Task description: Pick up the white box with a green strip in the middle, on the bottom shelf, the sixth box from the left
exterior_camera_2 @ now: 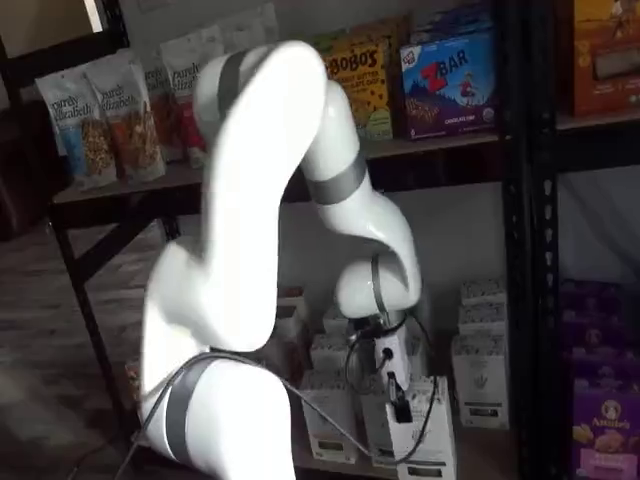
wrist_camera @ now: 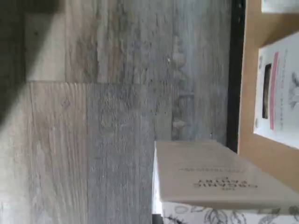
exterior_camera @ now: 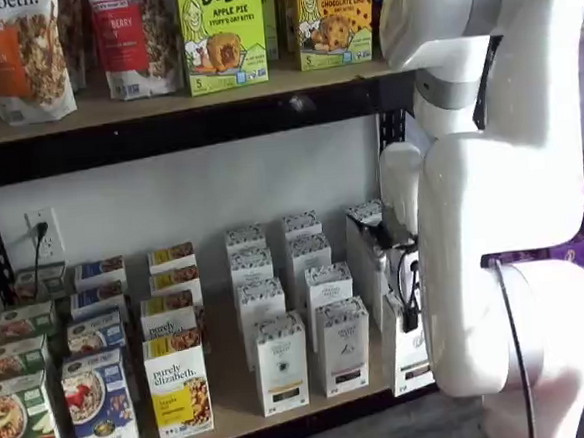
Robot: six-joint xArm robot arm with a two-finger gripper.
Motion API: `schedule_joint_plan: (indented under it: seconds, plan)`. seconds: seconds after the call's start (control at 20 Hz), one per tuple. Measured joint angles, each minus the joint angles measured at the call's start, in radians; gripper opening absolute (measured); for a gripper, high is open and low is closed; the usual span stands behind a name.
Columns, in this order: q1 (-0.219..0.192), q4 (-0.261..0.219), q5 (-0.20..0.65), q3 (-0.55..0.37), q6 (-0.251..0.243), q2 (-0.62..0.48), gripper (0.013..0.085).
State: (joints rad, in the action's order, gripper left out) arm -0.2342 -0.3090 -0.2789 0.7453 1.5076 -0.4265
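The white box (exterior_camera: pixel 412 359) is a tall white carton with a speckled top band and a dark strip low on its front. It is right of centre on the bottom shelf (exterior_camera: pixel 236 418), at the front edge. It also shows in a shelf view (exterior_camera_2: pixel 425 438). My gripper (exterior_camera: pixel 409 316) hangs from the white arm, its black fingers closed on the box's top; it shows too in a shelf view (exterior_camera_2: pixel 400 405). In the wrist view the box (wrist_camera: pixel 215 177) fills the near corner and reaches past the black front rail (wrist_camera: pixel 235 70) over the floor.
Rows of like white cartons (exterior_camera: pixel 282 362) stand left of the held box, then colourful cereal boxes (exterior_camera: pixel 179 397). Purple boxes (exterior_camera_2: pixel 605 420) sit right of the black upright (exterior_camera_2: pixel 535 250). A pink-striped box (wrist_camera: pixel 280 93) stands on the shelf board. Grey plank floor (wrist_camera: pixel 117 116) lies below.
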Motion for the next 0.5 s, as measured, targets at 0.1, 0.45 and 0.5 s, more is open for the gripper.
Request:
schedule_joint_plan:
  seconds: [0.1, 0.45, 0.5]
  plan:
    - [0.009, 0.020, -0.005, -0.061, 0.010, 0.076, 0.0490]
    - [0.055, 0.093, -0.098, -0.205, 0.041, 0.324, 0.0490]
    - [0.062, 0.103, -0.115, -0.215, 0.044, 0.352, 0.0490]
